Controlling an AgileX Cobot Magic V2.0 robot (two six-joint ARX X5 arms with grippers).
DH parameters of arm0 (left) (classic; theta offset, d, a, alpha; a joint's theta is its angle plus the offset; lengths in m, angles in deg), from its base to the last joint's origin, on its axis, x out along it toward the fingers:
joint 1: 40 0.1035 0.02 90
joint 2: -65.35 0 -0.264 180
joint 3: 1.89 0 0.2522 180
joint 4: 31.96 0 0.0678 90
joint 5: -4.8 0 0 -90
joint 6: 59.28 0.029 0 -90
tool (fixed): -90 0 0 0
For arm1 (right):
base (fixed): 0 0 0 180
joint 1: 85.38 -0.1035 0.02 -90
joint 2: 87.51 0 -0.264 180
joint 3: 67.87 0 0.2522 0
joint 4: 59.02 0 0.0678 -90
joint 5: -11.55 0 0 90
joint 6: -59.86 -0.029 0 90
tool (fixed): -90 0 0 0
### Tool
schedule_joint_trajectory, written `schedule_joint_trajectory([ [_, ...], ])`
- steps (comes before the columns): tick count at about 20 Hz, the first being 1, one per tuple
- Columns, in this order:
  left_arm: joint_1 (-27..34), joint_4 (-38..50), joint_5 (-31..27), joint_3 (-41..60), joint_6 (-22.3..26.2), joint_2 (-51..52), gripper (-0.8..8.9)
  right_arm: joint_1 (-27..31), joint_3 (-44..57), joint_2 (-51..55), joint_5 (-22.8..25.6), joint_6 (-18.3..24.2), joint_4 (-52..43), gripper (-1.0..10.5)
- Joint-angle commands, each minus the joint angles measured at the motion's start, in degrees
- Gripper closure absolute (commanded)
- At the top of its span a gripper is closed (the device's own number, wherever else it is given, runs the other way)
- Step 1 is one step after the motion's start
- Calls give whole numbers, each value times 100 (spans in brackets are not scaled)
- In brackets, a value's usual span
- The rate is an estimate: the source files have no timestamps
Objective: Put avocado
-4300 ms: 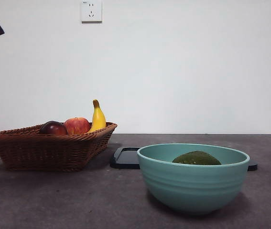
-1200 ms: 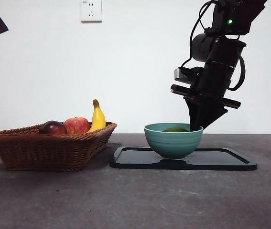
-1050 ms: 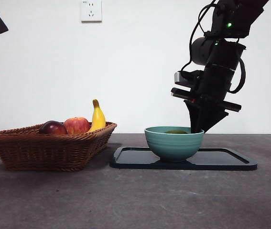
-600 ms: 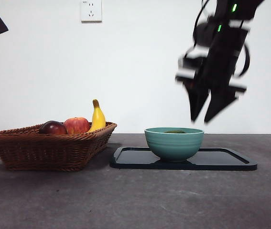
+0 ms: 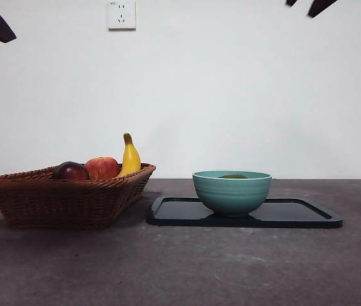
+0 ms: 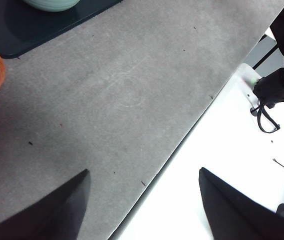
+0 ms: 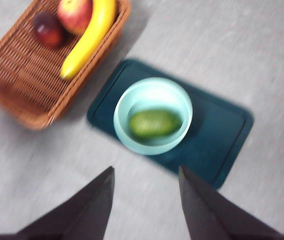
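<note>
avocado (image 7: pixel 153 123) in bowl (image 7: pixel 124 131) (front view shows sliver only), right claw (image 7: pixel 146 194) open

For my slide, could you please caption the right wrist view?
Avocado in the teal bowl on the dark tray, beside the fruit basket, open right end effector above.

The left gripper (image 6: pixel 142 210) is showing two matte black jaws, flat-faced wedges tapering to blunt points, with no markings visible on them. The right gripper (image 7: pixel 144 210) is showing the same plain black tapered wedges, slightly blurred. In the left wrist view, the other arm's black housing (image 6: pixel 282 82) is glowing with a small green light, a thin black cable (image 6: pixel 264 117) looping beneath it.
</note>
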Motion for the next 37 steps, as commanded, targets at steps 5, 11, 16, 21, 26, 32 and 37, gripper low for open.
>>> schedule_joint_trajectory([
  [5, -31, 70, 28, -59, 46, -28, 471, -623, 1869, 1786, -48, -356, 7, 738],
  [11, -31, 70, 28, -59, 46, -28, 472, -1056, 3047, 3021, -365, -780, 2, 738],
  [16, -31, 68, 26, -59, 44, -28, 472, -1075, 3220, 3309, -369, -787, -11, 738],
  [21, -31, 68, 28, -59, 44, -31, 473, -1075, 3220, 3296, -367, -782, -9, 739],
  [26, -31, 70, 28, -59, 57, -31, 801, -1075, 3220, 3298, -367, -741, 15, 939],
  [32, -31, 70, 26, -59, 50, -31, 799, -1075, 3220, 3298, -363, -748, -39, 939],
  [37, -31, 68, 28, -59, 50, -28, 799, -1075, 3220, 3298, -363, -748, -39, 939],
])
